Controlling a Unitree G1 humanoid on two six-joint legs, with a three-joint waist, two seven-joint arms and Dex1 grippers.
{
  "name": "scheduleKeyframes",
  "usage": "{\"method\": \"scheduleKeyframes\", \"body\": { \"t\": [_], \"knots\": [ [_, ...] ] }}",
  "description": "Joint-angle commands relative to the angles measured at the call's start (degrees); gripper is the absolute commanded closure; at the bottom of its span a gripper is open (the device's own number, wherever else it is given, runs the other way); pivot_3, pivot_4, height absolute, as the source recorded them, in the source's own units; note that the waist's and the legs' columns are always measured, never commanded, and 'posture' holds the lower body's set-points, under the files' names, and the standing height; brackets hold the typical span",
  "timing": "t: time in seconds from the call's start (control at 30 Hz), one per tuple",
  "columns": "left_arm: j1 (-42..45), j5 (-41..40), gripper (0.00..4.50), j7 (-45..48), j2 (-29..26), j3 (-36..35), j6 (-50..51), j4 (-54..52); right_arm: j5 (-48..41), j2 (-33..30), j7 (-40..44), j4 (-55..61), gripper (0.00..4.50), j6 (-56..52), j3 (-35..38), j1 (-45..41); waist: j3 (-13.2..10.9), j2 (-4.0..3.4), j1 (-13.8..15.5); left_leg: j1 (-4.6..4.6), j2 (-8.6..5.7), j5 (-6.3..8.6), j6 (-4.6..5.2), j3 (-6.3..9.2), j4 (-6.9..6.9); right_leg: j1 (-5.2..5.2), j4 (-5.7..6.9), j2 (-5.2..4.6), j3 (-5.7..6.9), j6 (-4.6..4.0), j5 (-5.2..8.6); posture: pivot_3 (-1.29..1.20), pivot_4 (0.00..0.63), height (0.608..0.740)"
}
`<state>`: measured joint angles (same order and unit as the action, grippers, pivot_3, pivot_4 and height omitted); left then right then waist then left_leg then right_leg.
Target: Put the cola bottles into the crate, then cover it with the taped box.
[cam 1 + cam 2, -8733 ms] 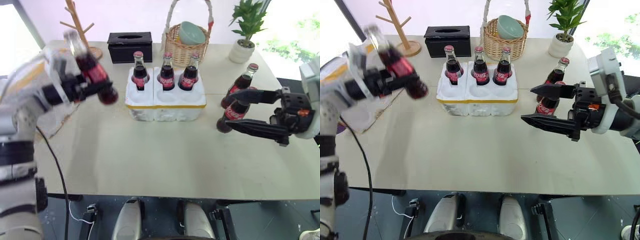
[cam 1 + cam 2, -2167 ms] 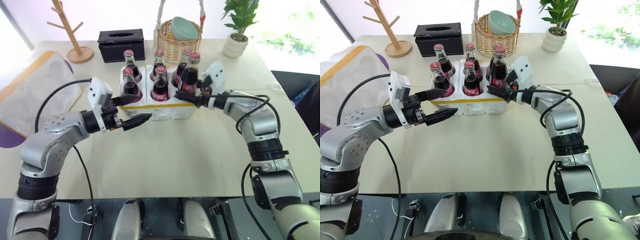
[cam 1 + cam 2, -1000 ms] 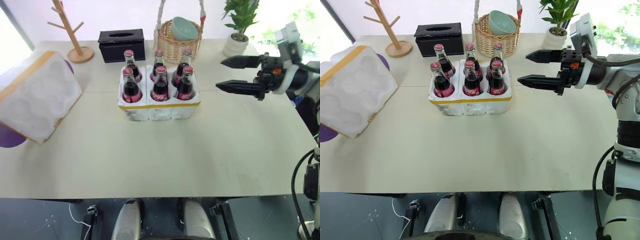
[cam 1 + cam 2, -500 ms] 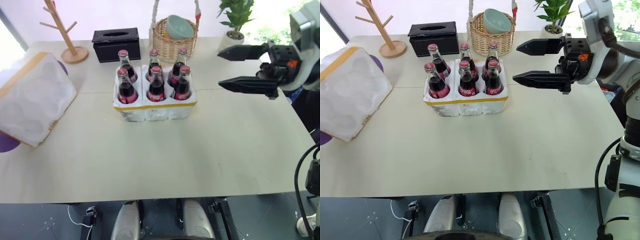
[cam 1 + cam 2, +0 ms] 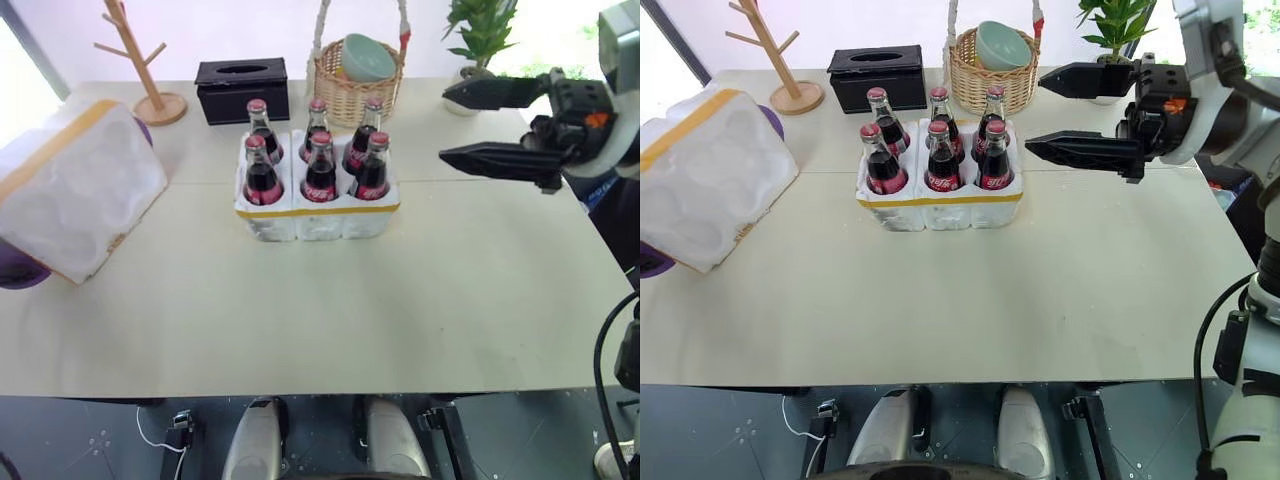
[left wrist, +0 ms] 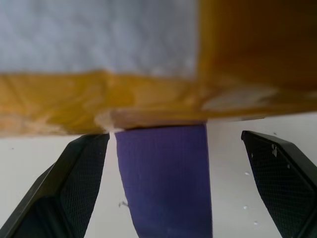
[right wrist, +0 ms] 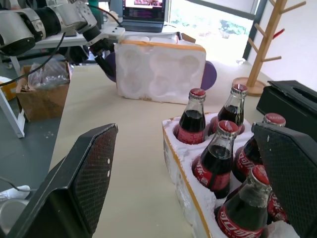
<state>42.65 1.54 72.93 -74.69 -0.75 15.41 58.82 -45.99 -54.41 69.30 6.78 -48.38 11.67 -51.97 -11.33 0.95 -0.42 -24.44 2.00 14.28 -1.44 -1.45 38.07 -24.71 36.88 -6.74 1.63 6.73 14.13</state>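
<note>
The table [image 5: 330, 310] is being taken up, at its far left edge, by the taped box [image 5: 75, 190], which is being seen tilted on one corner, its hollow side turned toward the middle of the table and its yellow band running along the upper edge. A purple thing [image 5: 22, 268] is showing from under its near corner.

The crate [image 5: 318, 212] is sitting mid-table, well apart from the box and to its right, long axis running left to right. All six cola bottles [image 5: 320, 170] are standing upright in its wells, so the first half of the task is judged done and covering is what is left.

The right gripper [image 5: 478, 125] is being held in the air to the right of the crate, level, pointing left toward the bottles, its fingers spread wide and carrying nothing.

The left gripper [image 6: 173, 148] is being brought close against the box's taped rim [image 6: 148, 99], its fingers spread wide on either side of the purple thing, nothing clamped between them.

The box lies on the left arm's side, so the left gripper is judged far nearer. The lift is likely to call for carrying the box rightward and turning its hollow side downward over the bottles.
</note>
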Motion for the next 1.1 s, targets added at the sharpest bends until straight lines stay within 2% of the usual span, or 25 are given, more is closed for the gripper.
{"method": "scheduleKeyframes", "body": {
  "t": [0.03,0.2,0.23,0.33,0.47,0.67,0.8,1.0,1.1],
  "knots": [
    [2.32,2.04,1.33,-0.46,-0.03,0.99,-2.24,2.52,-1.43,-1.59,-0.48,2.19,0.0,-0.01,2.31,0.11,0.0,0.0,-0.11,0.0,0.0,0.0,0.0,0.0,0.0,0.0,0.0,0.0,0.0,0.0,0.0,0.0,0.15,0.736],
    [3.5,3.28,3.72,-1.21,0.15,1.4,-4.77,4.2,-1.1,-1.79,-1.54,3.4,0.0,0.74,2.46,2.08,0.0,0.0,-0.18,0.02,0.0,0.0,0.0,0.01,0.01,-0.01,0.1,0.0,0.0,0.0,0.01,0.0,0.15,0.736],
    [3.58,3.37,4.0,-1.96,0.14,1.28,-5.9,4.16,-0.78,-1.87,-1.58,3.41,0.0,1.09,2.35,2.4,0.0,0.0,-0.19,0.02,0.0,0.0,0.0,0.02,0.01,-0.01,0.1,0.0,0.0,0.0,0.01,0.0,0.15,0.736],
    [3.97,2.34,4.0,-4.19,0.36,-0.45,-9.85,2.85,-1.33,-2.33,-2.09,2.58,0.0,-0.51,2.3,2.78,0.0,0.0,-0.19,0.03,0.01,0.0,0.0,0.02,0.01,-0.03,0.11,0.0,0.0,-0.01,0.01,0.0,0.15,0.736],
    [5.31,-0.91,4.0,-10.45,1.87,-4.91,-20.11,-1.92,0.5,-3.26,-2.52,2.62,0.0,1.2,2.2,3.99,0.01,0.09,0.05,-0.01,0.01,0.0,0.0,0.03,0.04,-0.03,0.11,-0.02,0.0,-0.01,0.01,0.0,0.15,0.736],
    [7.0,-7.75,4.0,-15.92,8.16,-11.42,-27.24,-18.14,-0.08,-3.69,-3.98,3.21,0.0,0.47,3.08,5.93,0.02,0.2,0.16,-0.04,0.0,0.0,0.0,0.04,0.11,-0.01,0.11,-0.04,0.0,-0.01,0.01,0.0,0.15,0.736],
    [9.47,-2.31,4.0,-23.25,13.37,-7.78,-34.4,-25.68,-1.37,-3.44,-6.0,4.15,0.0,-0.28,4.38,7.4,0.02,0.19,-0.07,-0.02,-0.01,0.0,0.0,0.04,0.11,0.0,0.12,-0.04,-0.01,0.0,0.0,0.0,0.15,0.736],
    [14.43,12.59,4.0,-35.61,17.99,0.75,-43.25,-26.61,-2.36,-3.0,-9.05,5.94,0.0,-0.89,6.74,10.61,0.02,0.19,-0.23,-0.01,-0.02,-0.01,0.0,0.03,0.1,0.0,0.15,-0.03,-0.01,0.0,0.0,0.0,0.15,0.736],
    [14.4,15.73,4.0,-39.43,19.65,2.41,-43.58,-28.17,-3.28,-2.97,-9.96,7.0,0.0,-1.25,7.65,11.84,0.02,0.19,-0.24,-0.01,-0.02,-0.01,0.0,0.03,0.09,-0.01,0.15,-0.03,-0.01,0.0,0.0,0.0,0.15,0.736]
  ]
}}
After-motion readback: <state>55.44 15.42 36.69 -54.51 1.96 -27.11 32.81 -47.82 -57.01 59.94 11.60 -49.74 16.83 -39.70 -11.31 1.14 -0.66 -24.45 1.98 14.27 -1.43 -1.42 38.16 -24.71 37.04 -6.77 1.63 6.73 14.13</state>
